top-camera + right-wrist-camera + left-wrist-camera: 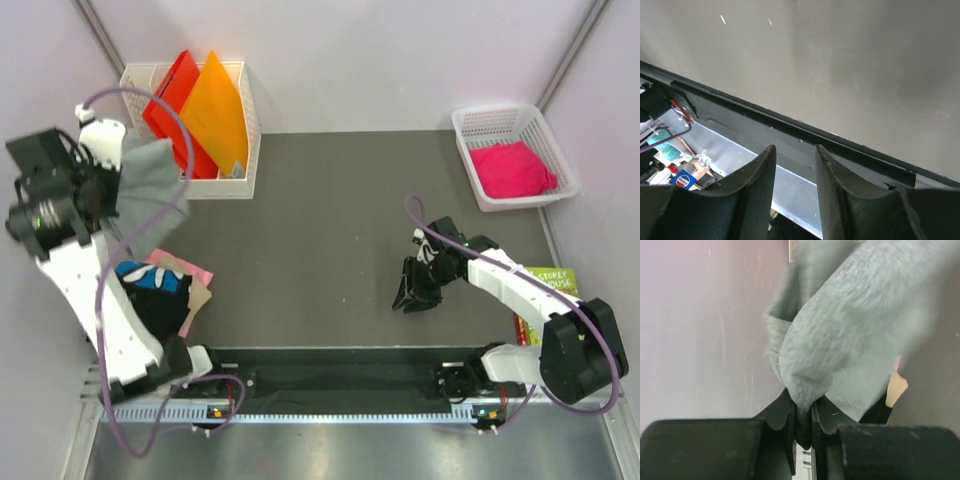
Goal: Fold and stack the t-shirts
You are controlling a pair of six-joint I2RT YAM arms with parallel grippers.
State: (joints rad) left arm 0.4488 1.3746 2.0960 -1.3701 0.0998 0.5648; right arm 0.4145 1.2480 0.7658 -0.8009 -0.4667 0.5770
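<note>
The left end effector is found clamped on a bunched fold of the light grey t-shirt, which is held lifted above the far left of the table, beside the white bin. The right end effector is seen partly open with nothing between its fingers, poised over the table's middle right. The pink t-shirt is lodged in the white basket. The black printed t-shirt is laid at the near left.

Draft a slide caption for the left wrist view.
Left gripper pinching a fold of the light grey t-shirt, cloth bunched in front of a pale wall.
</note>
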